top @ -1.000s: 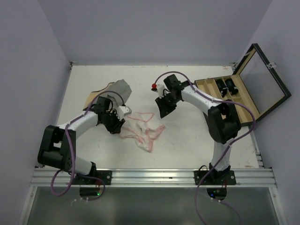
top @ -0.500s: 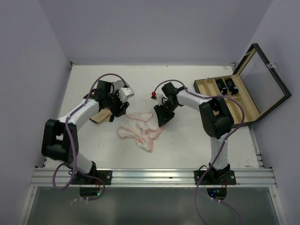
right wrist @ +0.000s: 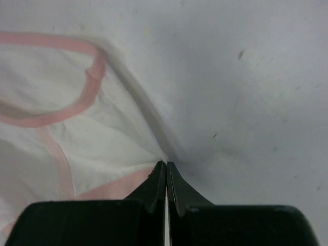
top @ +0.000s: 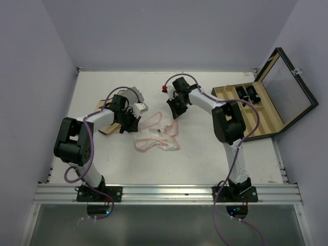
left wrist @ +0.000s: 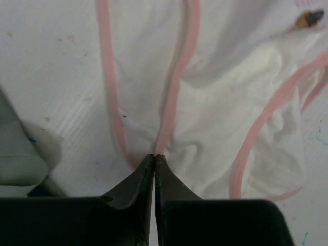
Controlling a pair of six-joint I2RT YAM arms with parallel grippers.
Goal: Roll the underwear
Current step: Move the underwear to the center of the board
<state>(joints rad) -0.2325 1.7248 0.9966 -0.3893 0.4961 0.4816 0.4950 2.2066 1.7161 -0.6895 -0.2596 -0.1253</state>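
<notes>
The underwear, thin white fabric with pink trim, lies crumpled on the white table between the arms. My left gripper is at its left edge. In the left wrist view the jaws are shut and pinch the fabric where two pink trim bands meet. My right gripper is at the garment's far right corner. In the right wrist view the jaws are shut on a corner of the white fabric, which pulls taut from the tips.
A grey cloth and a tan cloth lie by the left arm. A small red part sits on the right gripper's wrist. An open black case with wooden compartments stands at the right.
Both grippers have closed in on the underwear's far edge and shifted toward the back of the table. The garment has been drawn back and still lies crumpled between them.
</notes>
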